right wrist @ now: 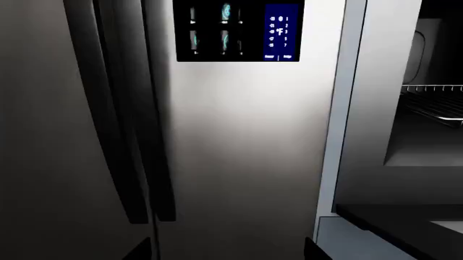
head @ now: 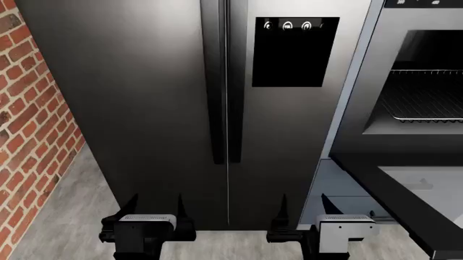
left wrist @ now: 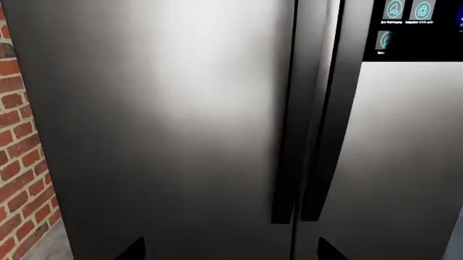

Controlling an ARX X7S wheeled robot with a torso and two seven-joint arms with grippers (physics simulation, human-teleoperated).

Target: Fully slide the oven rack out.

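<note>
The oven rack (head: pixel 426 100) is a silver wire grid inside the open oven cavity at the far right of the head view. A corner of it also shows in the right wrist view (right wrist: pixel 437 103). The oven door (head: pixel 405 187) hangs open and flat below the cavity. My left gripper (head: pixel 153 208) is open and empty, low in front of the fridge's left door. My right gripper (head: pixel 302 208) is open and empty, in front of the fridge's right door, left of the oven. In both wrist views only the fingertips (left wrist: pixel 134 250) (right wrist: pixel 141 250) show, set wide apart.
A tall steel double-door fridge (head: pixel 181 97) with two dark vertical handles (head: pixel 220 81) and a black dispenser panel (head: pixel 295 51) fills the view ahead. A brick wall (head: pixel 29 119) stands at the left. The grey floor (head: pixel 58 216) lies below.
</note>
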